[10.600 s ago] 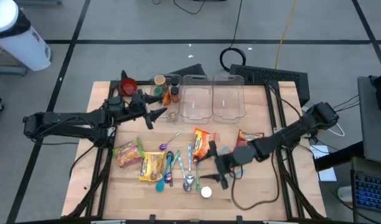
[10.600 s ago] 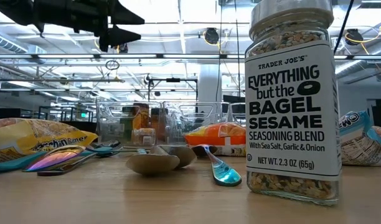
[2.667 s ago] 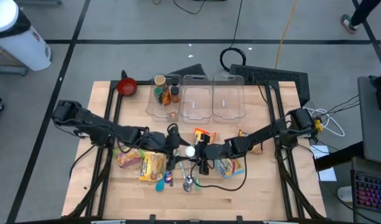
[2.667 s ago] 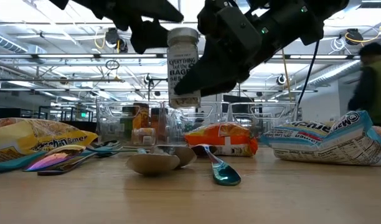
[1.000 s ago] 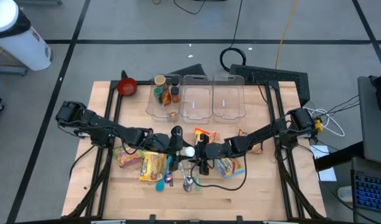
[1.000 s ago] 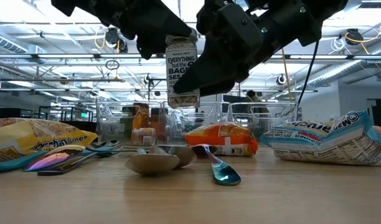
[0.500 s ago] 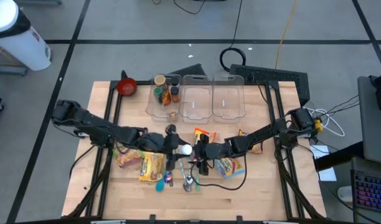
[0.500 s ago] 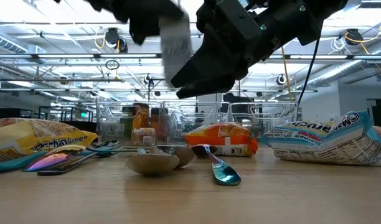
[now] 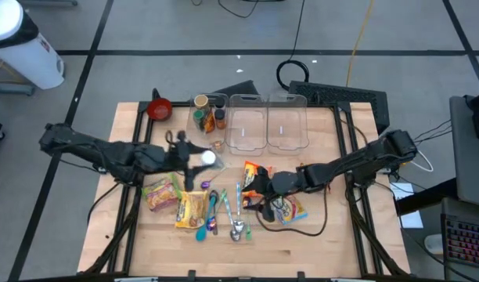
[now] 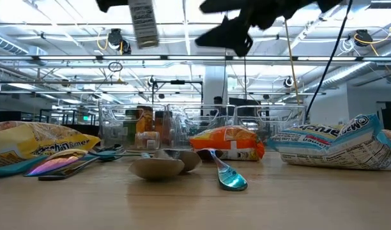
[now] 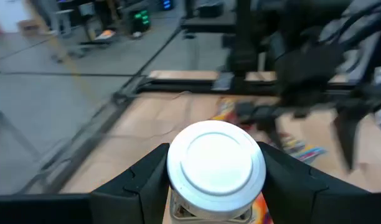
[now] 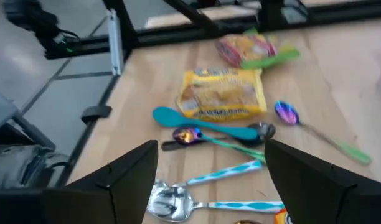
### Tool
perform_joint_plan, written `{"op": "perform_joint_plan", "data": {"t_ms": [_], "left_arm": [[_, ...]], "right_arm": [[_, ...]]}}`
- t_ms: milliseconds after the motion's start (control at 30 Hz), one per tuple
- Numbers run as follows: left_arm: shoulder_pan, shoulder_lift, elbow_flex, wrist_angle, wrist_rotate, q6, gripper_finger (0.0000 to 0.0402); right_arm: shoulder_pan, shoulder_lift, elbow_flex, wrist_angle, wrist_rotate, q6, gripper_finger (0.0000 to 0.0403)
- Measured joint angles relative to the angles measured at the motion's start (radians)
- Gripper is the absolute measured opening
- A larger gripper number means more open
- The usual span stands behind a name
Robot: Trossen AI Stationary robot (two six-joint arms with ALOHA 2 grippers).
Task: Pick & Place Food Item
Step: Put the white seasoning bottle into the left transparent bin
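Observation:
A glass seasoning jar with a white lid (image 9: 207,158) is held in my left gripper (image 9: 202,162), high above the table's left-middle. In the low view the jar (image 10: 143,22) shows at the top, clear of everything. The left wrist view shows its lid (image 11: 215,163) between my two fingers. My right gripper (image 9: 252,193) is open and empty above the spoons (image 12: 209,134) near the table's middle. It also shows in the low view (image 10: 229,30). My left gripper pinches the jar's upper part, just under the white lid (image 11: 175,205), between its two fingers (image 11: 144,183), one on each side. The fingers come roughly level from the table's left. The jar is close to upright, lid up, lifted clear of the table.
Three clear bins (image 9: 247,124) stand at the far edge, the left one holding spice jars (image 9: 209,117). A red bowl (image 9: 160,109) is far left. Yellow snack bags (image 9: 191,208), an orange bag (image 9: 257,177), a blue-and-white bag (image 10: 339,147) and several spoons (image 9: 226,213) lie mid-table.
The jar has passed from between both grippers to my left gripper alone. My left gripper has carried it up and toward the table's left and far edges, still about upright. My right gripper no longer touches the jar and has moved down and away from it.

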Motion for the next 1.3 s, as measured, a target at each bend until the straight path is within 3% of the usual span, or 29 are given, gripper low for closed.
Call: {"op": "perform_joint_plan", "data": {"t_ms": [167, 400, 667, 800, 1000, 1300], "left_arm": [[0.072, -0.087, -0.021, -0.079, -0.078, -0.003, 0.021], [0.288, -0.135, -0.15, -0.063, -0.066, -0.04, 0.021], [0.572, -0.129, -0.346, 0.189, 0.153, -0.089, 0.021], [0.675, -0.107, -0.404, 0.198, 0.186, -0.127, 0.021], [0.765, -0.072, -0.479, 0.28, 0.218, -0.159, 0.021], [0.805, 0.02, -0.547, 0.415, 0.255, -0.189, 0.021]], "right_arm": [[0.023, -0.071, -0.061, 0.062, 0.001, -0.056, 0.029], [0.024, -0.125, -0.224, 0.354, 0.002, -0.057, 0.0286], [0.024, -0.158, -0.325, 0.547, 0.001, -0.079, 0.029], [0.024, -0.157, -0.331, 0.544, 0.001, -0.081, 0.0287], [0.023, -0.157, -0.331, 0.55, 0.001, -0.09, 0.0289], [0.023, -0.157, -0.331, 0.558, 0.002, -0.092, 0.0286]]}}
